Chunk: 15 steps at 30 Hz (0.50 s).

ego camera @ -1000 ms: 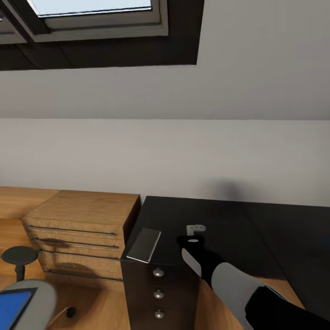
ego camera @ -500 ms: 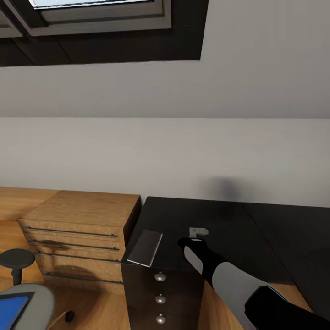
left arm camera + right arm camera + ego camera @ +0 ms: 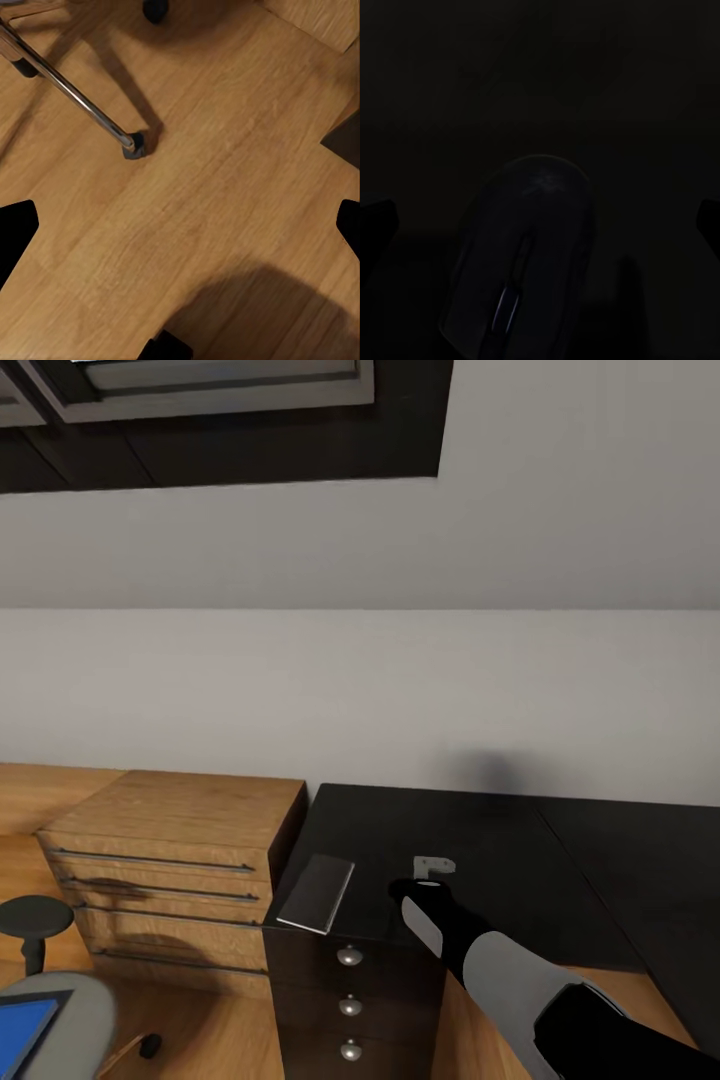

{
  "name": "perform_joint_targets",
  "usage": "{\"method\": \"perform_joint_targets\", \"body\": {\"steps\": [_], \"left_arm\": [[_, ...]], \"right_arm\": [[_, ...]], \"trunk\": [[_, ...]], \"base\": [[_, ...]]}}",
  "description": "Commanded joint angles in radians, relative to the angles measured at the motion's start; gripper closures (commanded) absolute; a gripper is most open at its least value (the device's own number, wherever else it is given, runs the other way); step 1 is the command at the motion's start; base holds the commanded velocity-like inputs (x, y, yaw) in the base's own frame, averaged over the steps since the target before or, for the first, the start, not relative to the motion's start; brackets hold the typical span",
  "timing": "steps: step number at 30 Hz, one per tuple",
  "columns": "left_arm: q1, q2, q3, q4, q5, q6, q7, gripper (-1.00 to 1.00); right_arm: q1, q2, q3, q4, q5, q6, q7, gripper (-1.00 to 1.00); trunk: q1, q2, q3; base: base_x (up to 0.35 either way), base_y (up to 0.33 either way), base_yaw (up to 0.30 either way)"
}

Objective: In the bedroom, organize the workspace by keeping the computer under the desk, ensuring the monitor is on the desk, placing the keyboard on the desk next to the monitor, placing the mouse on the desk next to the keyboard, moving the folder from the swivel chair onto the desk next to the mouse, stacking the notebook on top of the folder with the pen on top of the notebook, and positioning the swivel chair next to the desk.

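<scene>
Our right pincer (image 3: 430, 868) hovers open above the mouse (image 3: 521, 262) on the counter (image 3: 500, 840). Our left pincer's fingers (image 3: 16, 232) are spread, holding nothing

— What can't you make out from where I stand?

— My right gripper (image 3: 432, 870) sits at the end of my forearm over the bench (image 3: 500, 840), and from the head its jaws are too small and end-on to tell apart. In my right wrist view the mouse (image 3: 529, 262) is dim against the dark top and runs off the picture's edge.

— And the chair?

— The swivel chair (image 3: 60, 1020) is cut at the corner of the head view; just part of its grey seat and one armrest (image 3: 32, 916) show. The folder (image 3: 20, 1028) on it is a blue sliver, cropped by the edge. The skylight (image 3: 200, 390) is cut off at the top.
</scene>
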Motion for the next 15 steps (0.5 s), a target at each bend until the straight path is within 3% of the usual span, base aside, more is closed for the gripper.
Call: {"method": "perform_joint_targets", "body": {"steps": [1,15], "left_arm": [[0.0,0.001,-0.009,-0.002,0.008,-0.01,0.008,-1.0],[0.0,0.002,-0.009,-0.002,0.006,-0.024,0.008,-1.0]], "right_arm": [[-0.001,0.0,0.007,-0.001,-0.004,0.006,-0.007,-1.0],[-0.001,0.0,0.008,-0.001,-0.004,0.003,-0.005,-1.0]], "trunk": [[0.004,-0.008,-0.004],[0.058,-0.106,-0.048]], "base": [[0.0,0.0,0.0],[0.0,0.0,0.0]]}}
